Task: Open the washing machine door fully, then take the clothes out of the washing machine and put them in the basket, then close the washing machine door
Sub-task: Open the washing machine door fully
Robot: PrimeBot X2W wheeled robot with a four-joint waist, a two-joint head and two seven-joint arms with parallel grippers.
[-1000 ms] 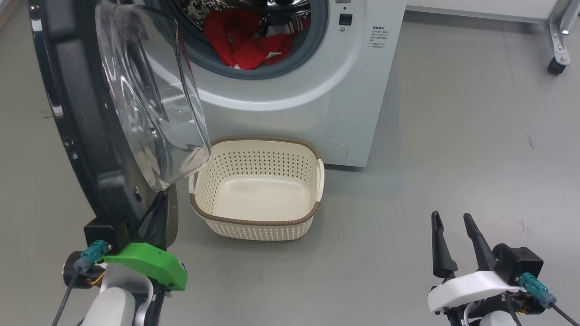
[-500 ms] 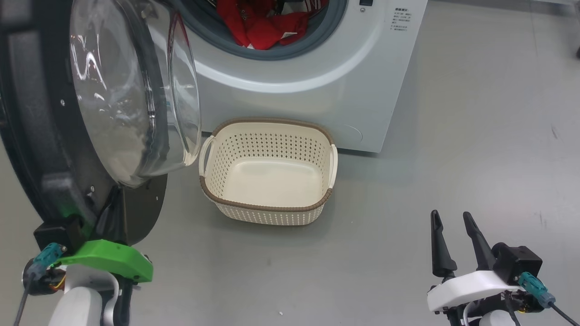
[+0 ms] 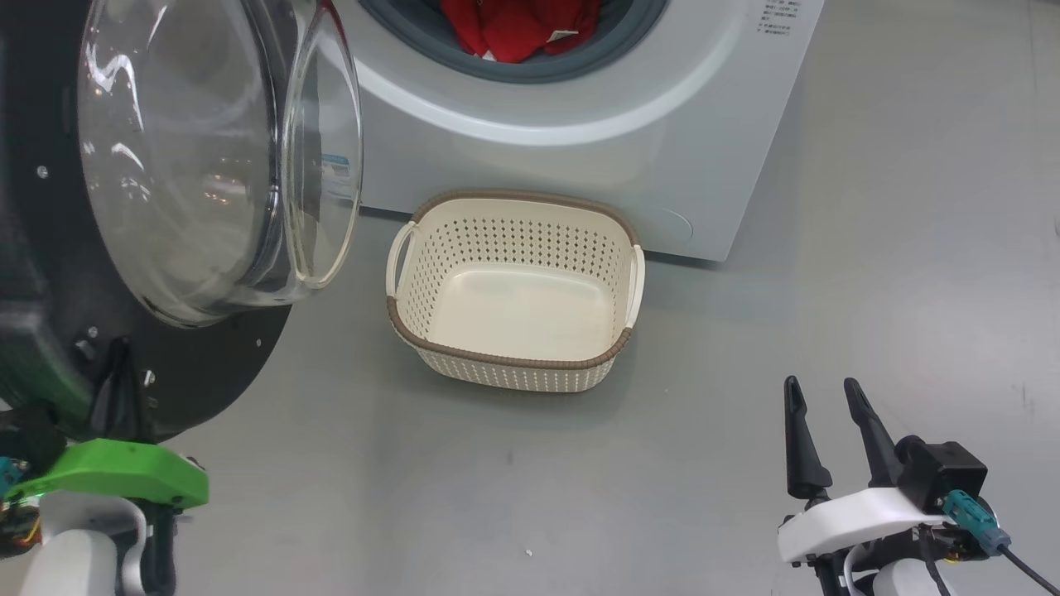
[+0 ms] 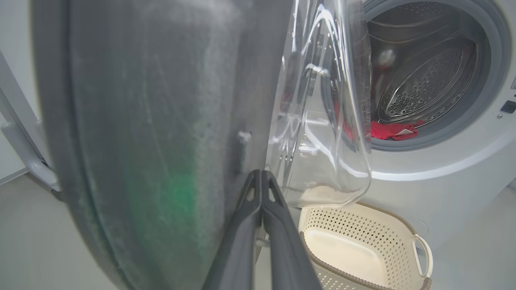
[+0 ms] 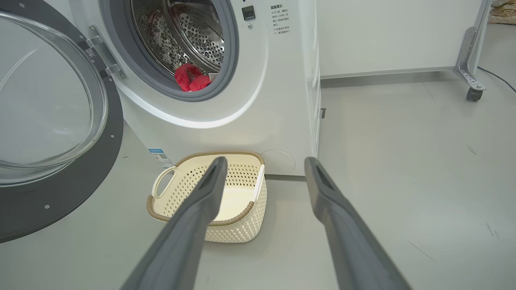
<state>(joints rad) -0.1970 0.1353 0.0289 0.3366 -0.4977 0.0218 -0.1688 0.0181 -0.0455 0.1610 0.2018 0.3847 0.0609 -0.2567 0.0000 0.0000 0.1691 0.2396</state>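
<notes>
"Looking at the head view, how far along was the job?"

"Only the first step looked done, or near it. The washing machine door [image 3: 182,165] stood swung wide at the left of the frame, its glass bowl bulging toward the centre. The drum mouth of the washing machine [image 3: 580,157] was uncovered at the top centre. Whether the door had reached its stop, I could not tell."

"And the clothes?"

"The clothes [image 3: 517,25] lay in a red heap at the front lip of the drum, at the top edge of the frame, inside the grey gasket. None had been taken out: the basket [image 3: 505,358] sat on the floor [image 3: 828,248] at the centre, just in front of the machine, with nothing in it."

"What were the tools doing?"

"The left tool [image 4: 261,177] had its fingers pinched together on nothing. Its tips were at the door's dark inner face, just beside the glass bowl, at the lower left of the head view. The right tool [image 3: 822,393] hovered at the lower right with its fingers spread wide and nothing between them, well apart from basket and machine."

"So what was left?"

"Nearly all of it, by my reckoning: reach into the drum, carry the garments down to the basket, then swing the door shut."
</notes>
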